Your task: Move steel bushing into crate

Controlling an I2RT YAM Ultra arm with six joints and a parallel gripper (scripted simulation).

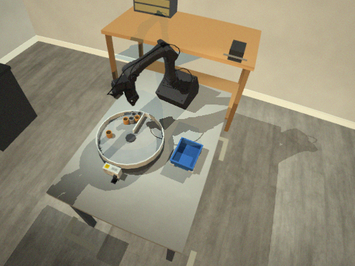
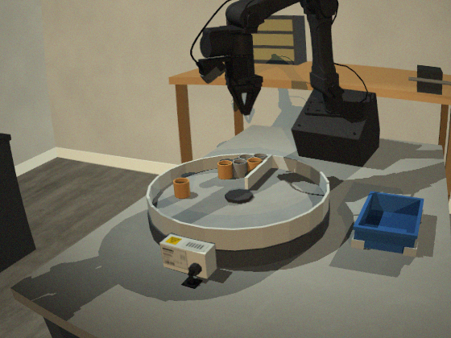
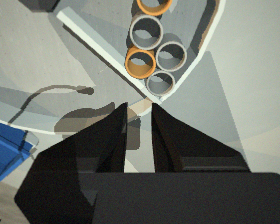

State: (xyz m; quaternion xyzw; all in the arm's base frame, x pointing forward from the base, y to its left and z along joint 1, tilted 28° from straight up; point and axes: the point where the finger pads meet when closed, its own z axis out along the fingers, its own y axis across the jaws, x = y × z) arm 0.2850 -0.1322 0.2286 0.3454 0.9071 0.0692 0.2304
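The round turntable holds three grey steel bushings and three orange ones, most of them clustered against a divider bar at the far rim. The grey ones also show in the top and exterior views. One orange bushing stands alone on the left. My gripper hangs well above the far rim, pointing down near the cluster. Its fingers stand narrowly apart with nothing between them. The blue crate sits empty to the right of the turntable.
A dark hub sits at the turntable's centre. A white control box stands at its near edge. The arm's black base is behind the turntable, with a wooden table beyond it.
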